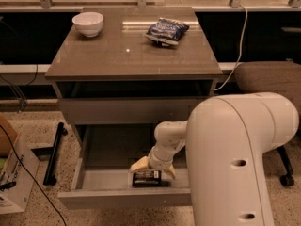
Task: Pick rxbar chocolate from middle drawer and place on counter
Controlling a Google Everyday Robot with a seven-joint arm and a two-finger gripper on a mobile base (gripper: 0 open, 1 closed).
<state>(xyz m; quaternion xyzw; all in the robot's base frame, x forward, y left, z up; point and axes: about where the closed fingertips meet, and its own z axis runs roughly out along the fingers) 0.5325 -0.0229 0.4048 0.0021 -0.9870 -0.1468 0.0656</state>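
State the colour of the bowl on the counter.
White bowl, camera view; claw sits low in the open drawer.

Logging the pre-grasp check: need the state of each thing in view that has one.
middle drawer: pulled open
rxbar chocolate: lying flat in the drawer near its front, not lifted
tool: open, down in the drawer just over the bar
upper drawer: shut
bowl: upright on the counter, far left corner
snack bag: lying on the counter, far right side
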